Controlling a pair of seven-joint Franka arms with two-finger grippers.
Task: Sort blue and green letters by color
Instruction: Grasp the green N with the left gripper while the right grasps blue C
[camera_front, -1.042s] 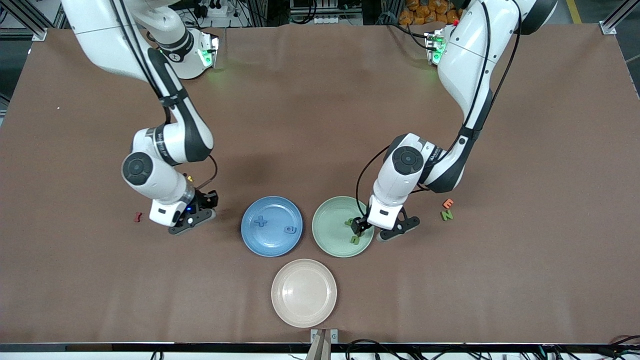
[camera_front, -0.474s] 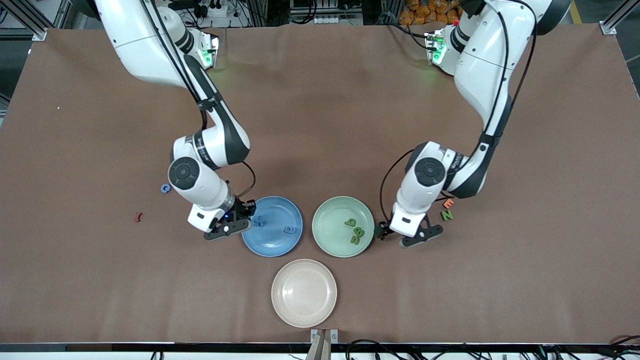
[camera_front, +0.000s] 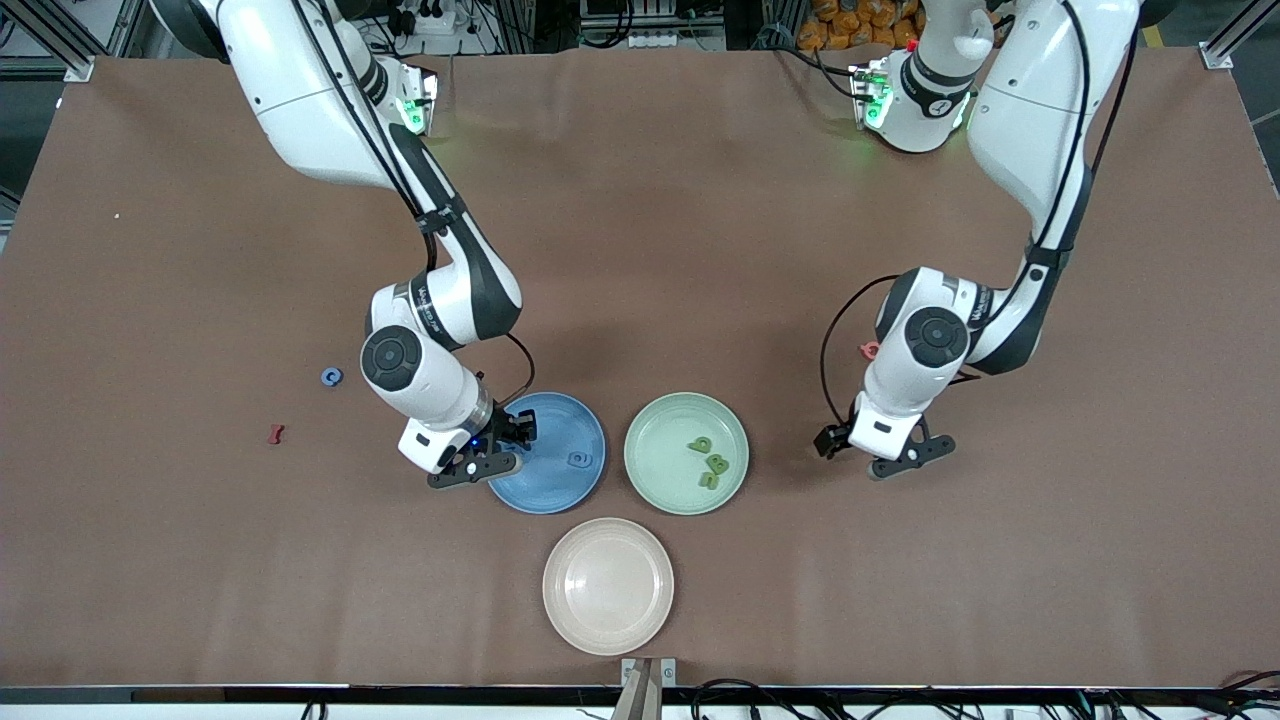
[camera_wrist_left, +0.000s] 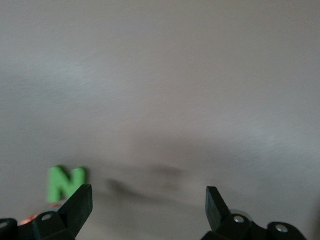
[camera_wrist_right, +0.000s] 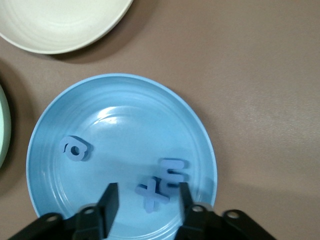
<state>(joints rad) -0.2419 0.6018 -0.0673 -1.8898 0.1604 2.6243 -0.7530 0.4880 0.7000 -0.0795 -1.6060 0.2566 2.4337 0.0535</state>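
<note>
Blue M (camera_wrist_right: 172, 172) and X (camera_wrist_right: 152, 195) in blue plate (camera_wrist_right: 60, 125) beneath part-open right pincer (camera_wrist_right: 147, 202); green N (camera_wrist_left: 65, 182) beside wide-open left pincer (camera_wrist_left: 149, 210).

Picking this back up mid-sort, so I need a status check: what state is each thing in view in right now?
Right gripper: open over the blue plate.
Blue X, M, a: lying in the blue plate.
Blue C: unsorted, on the table.
Left gripper: open, near green N, which lies unsorted.
Green plate: holds three green letters.
Cream plate: empty.

blue plate (camera_wrist_right: 50, 130): a (camera_wrist_right: 75, 148), X (camera_wrist_right: 152, 195), M (camera_wrist_right: 173, 171) | green plate (camera_front: 655, 470): three letters (camera_front: 710, 464) | green N (camera_wrist_left: 65, 182), blue C (camera_front: 331, 377): on table
</note>
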